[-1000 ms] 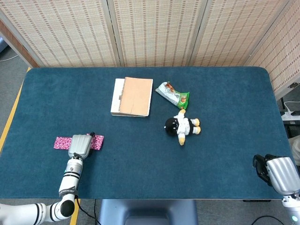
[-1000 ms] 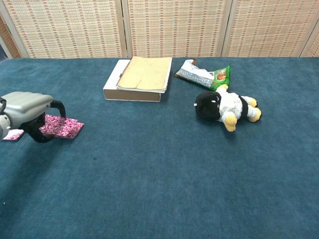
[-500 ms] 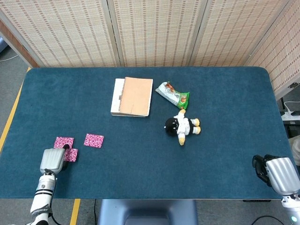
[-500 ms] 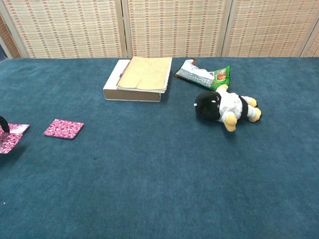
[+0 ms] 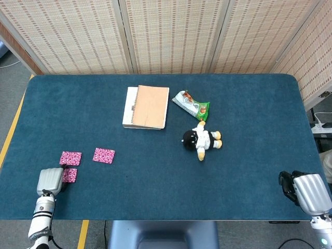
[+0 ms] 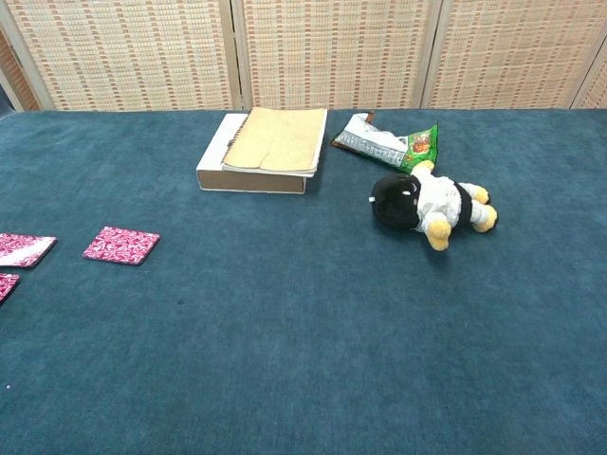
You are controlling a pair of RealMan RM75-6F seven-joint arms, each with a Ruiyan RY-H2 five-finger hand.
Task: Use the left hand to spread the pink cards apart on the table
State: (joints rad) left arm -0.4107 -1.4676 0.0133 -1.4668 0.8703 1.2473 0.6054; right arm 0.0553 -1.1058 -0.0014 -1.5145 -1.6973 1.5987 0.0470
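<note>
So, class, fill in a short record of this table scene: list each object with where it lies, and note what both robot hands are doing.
pink cards: three, lying apart near the table's left front: one, one, one
left robot hand: at the front edge, beside the nearest card; contact unclear
right robot hand: over the right front corner, holding nothing visible
notebook: closed, far centre
snack packet: right of the notebook
plush toy: on its side, in front of the packet
table: blue cloth
</note>
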